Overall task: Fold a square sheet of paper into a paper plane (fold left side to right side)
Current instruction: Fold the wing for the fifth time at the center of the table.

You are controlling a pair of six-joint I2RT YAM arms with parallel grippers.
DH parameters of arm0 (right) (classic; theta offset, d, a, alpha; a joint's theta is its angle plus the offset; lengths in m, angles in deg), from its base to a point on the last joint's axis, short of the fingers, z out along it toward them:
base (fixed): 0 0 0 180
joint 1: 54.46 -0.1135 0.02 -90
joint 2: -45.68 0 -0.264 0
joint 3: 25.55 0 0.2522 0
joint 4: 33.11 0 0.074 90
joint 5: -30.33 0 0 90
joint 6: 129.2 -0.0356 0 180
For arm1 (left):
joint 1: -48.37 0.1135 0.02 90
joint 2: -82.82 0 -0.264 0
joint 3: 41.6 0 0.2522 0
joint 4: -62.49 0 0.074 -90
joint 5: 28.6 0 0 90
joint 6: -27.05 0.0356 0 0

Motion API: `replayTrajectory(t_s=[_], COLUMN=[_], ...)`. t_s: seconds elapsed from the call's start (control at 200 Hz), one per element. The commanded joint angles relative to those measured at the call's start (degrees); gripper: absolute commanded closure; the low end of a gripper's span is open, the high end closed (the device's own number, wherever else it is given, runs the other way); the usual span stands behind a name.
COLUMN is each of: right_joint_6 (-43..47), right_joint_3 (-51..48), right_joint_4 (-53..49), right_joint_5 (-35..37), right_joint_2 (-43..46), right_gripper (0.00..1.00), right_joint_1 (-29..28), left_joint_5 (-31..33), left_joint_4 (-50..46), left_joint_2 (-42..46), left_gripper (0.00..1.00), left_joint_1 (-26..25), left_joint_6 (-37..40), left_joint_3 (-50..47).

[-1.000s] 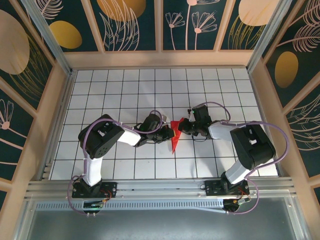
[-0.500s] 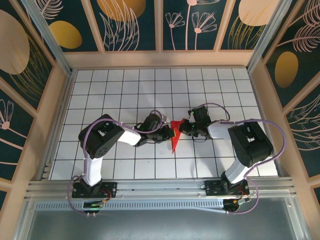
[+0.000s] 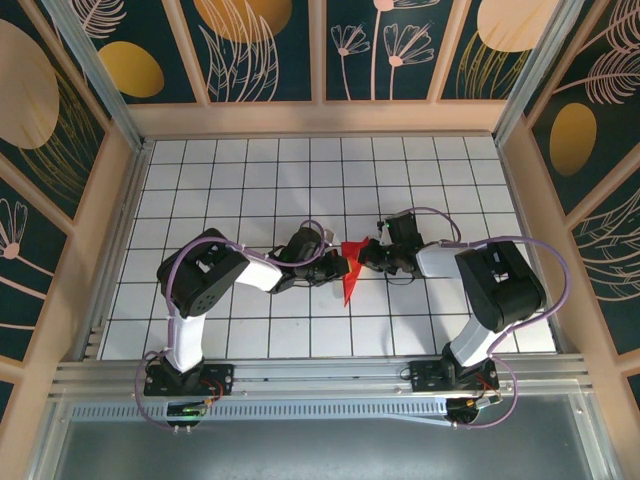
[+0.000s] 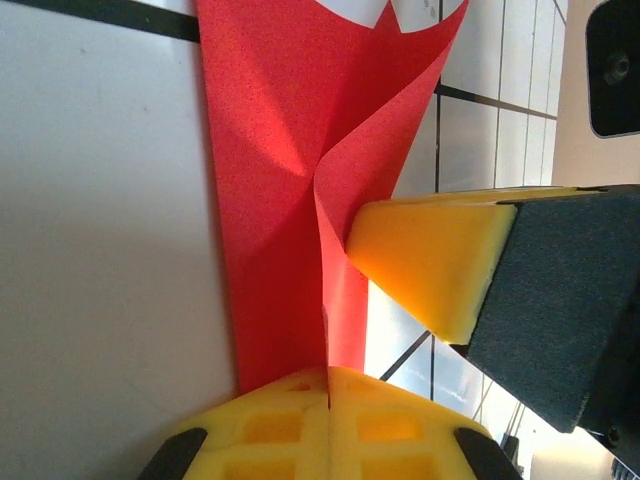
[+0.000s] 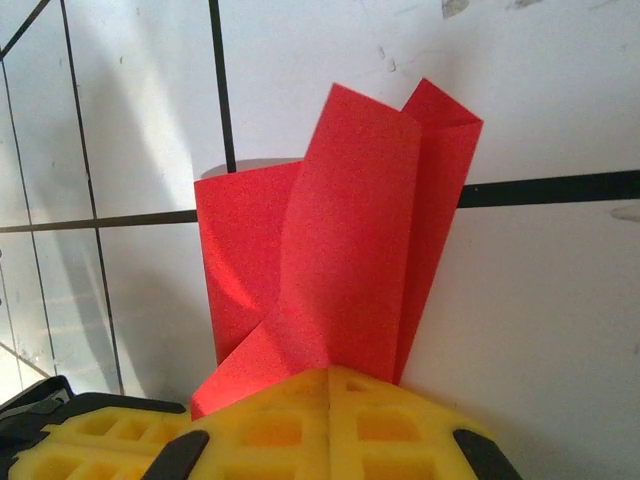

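The red paper (image 3: 350, 270) is a folded, narrow pointed shape at the middle of the grid table, partly lifted between both arms. My left gripper (image 3: 342, 267) is shut on its left side; in the left wrist view the paper (image 4: 290, 190) runs up from the closed yellow pads (image 4: 330, 420), its layers curling apart. My right gripper (image 3: 366, 254) is shut on the upper right part; in the right wrist view the paper (image 5: 340, 250) stands up from the closed pads (image 5: 330, 425) with folded flaps overlapping. The right gripper's yellow fingertip (image 4: 430, 255) touches the paper in the left wrist view.
The white grid table (image 3: 250, 180) is walled by a wooden frame with dark floral panels (image 3: 265, 50). A metal rail (image 3: 320, 375) with both arm bases runs along the near edge. The two arms meet at the table's middle.
The right gripper has edged slightly left and down with the paper's top; the left arm and the paper's lower tip have barely moved.
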Motion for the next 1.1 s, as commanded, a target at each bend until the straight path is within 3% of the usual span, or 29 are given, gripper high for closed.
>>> replayTrajectory(t_s=[0.0, 0.185, 0.295, 0.44, 0.596, 1.096], right_joint_6=[1.58, 1.89, 1.98, 2.24, 2.42, 2.55], right_joint_3=[-2.86, -3.44, -3.34, -3.26, -3.20, -2.83], right_joint_4=[-4.38, -3.50, -3.17, -3.05, -3.06, -3.67], right_joint_5=[3.84, 2.79, 2.42, 1.95, 2.04, 2.21], right_joint_2=[-2.55, -2.68, -2.49, -2.28, -2.38, -2.65], right_gripper=[1.00, 1.00, 1.00, 1.00, 1.00, 1.00], right_joint_1=[1.09, 1.08, 1.12, 1.07, 1.11, 1.06], left_joint_5=[6.25, 9.68, 11.38, 10.23, 3.64, -0.63], left_joint_4=[-4.81, -10.29, -13.49, -16.86, -16.68, -12.00], left_joint_2=[0.87, 6.89, 10.82, 15.89, 18.04, 9.29], left_gripper=[0.93, 0.80, 0.79, 0.90, 1.00, 1.00], left_joint_1=[0.43, 0.53, 0.52, 0.49, -0.13, -4.57], left_joint_6=[2.38, 4.41, 5.33, 6.56, 5.40, 2.24], left_joint_3=[-0.46, -0.19, -0.72, -0.69, -0.37, 1.52])
